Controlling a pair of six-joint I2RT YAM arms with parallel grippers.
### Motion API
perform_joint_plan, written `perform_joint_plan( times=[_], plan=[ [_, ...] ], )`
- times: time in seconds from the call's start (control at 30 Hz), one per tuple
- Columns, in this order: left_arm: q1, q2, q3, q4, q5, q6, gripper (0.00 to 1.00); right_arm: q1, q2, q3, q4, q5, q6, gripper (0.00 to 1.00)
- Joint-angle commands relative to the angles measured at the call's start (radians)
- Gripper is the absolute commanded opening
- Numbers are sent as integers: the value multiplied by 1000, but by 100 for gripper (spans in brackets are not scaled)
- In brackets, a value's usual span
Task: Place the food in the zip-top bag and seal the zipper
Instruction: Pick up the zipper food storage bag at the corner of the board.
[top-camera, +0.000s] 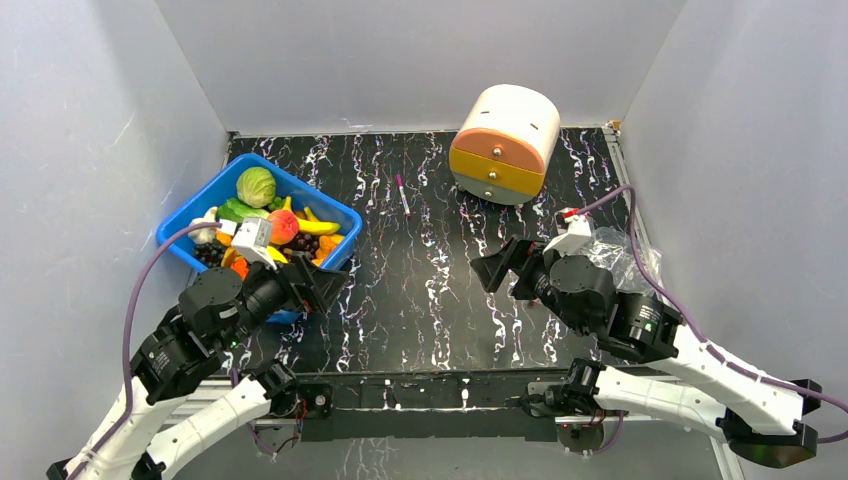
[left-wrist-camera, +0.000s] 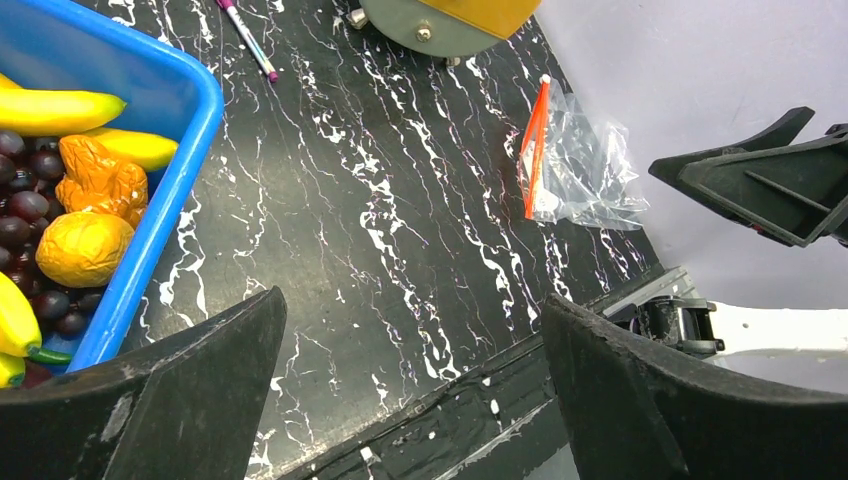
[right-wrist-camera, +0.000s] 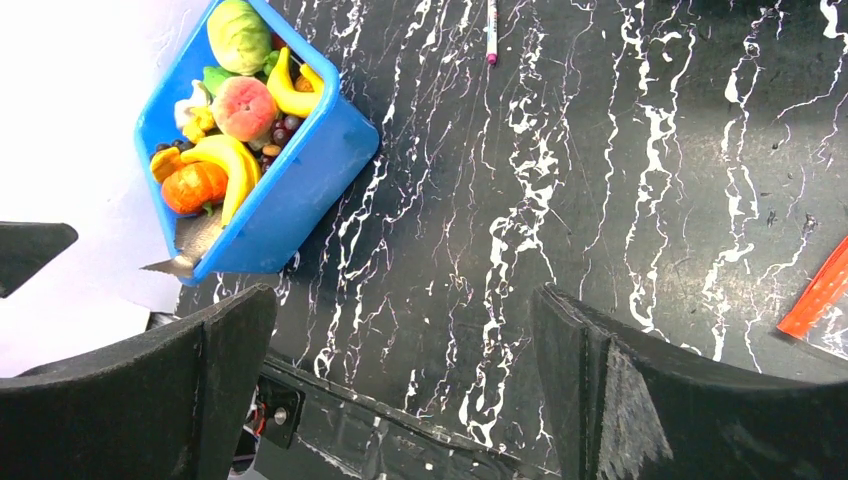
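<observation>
Near counter (top-camera: 420, 300) edge: both arms high, elbows bent, wrists turned inward. Left fingers (left-wrist-camera: 200, 390) wide, nothing held, just beside blue bin (right-wrist-camera: 300, 200) corner. Right fingers (right-wrist-camera: 640, 400) wide, nothing held. Zip-top bag (left-wrist-camera: 590, 170) flat by right wall, behind right wrist; zipper (left-wrist-camera: 535, 150) faces centre. Food (top-camera: 256, 186) all in bin. Step: first pick, not begun. Next prob.: left descends on one fruit, fingers straddling it.

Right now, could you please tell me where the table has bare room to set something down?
The widest bare patch is the middle of the table, between the blue bin and the zip-top bag, nearer than the pen and the round drawer unit. The bin is crowded with food.
</observation>
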Motion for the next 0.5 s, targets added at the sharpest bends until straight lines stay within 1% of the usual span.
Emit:
perform_joint_plan(
  times=[0.0,0.13,0.3,0.47],
  plan=[
    [-6,-45,-19,39,8,12,98,5,-14,31,23,29,-10,98],
    [-7,-57,-23,23,-12,12,98,6,-16,29,5,34,11,98],
    [-7,-38,-36,10,-3,24,98,5,-8,25,-30,79,66,98],
    [-7,5,-63,6,8,34,98,4,55,39,-98,134,105,96]
  ],
)
